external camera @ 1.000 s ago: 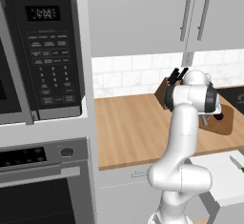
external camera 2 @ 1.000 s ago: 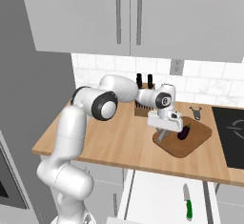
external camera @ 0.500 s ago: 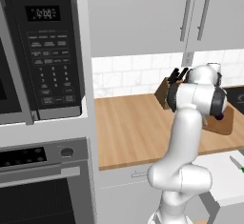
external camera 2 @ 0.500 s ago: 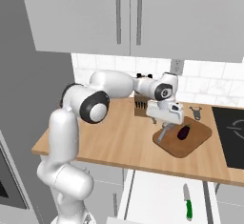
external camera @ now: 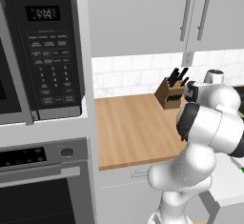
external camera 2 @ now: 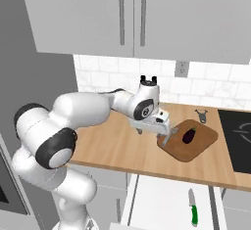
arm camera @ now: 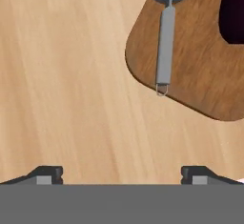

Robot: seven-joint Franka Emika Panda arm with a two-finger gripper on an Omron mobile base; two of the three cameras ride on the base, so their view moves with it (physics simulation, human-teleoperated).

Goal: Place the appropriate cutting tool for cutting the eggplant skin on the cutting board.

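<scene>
Wooden counter (arm camera: 71, 75) lies bare under spread jaws, peeler (arm camera: 165, 46) resting at cutting board (arm camera: 200, 75) edge beside eggplant (external camera 2: 189, 135).

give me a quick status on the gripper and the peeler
Gripper open, empty, over bare counter. Peeler lying on the cutting board beside the eggplant. Nothing in the way.

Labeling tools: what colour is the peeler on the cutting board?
Grey metal, the peeler lying on the brown cutting board; clearest in the hand view.
</scene>
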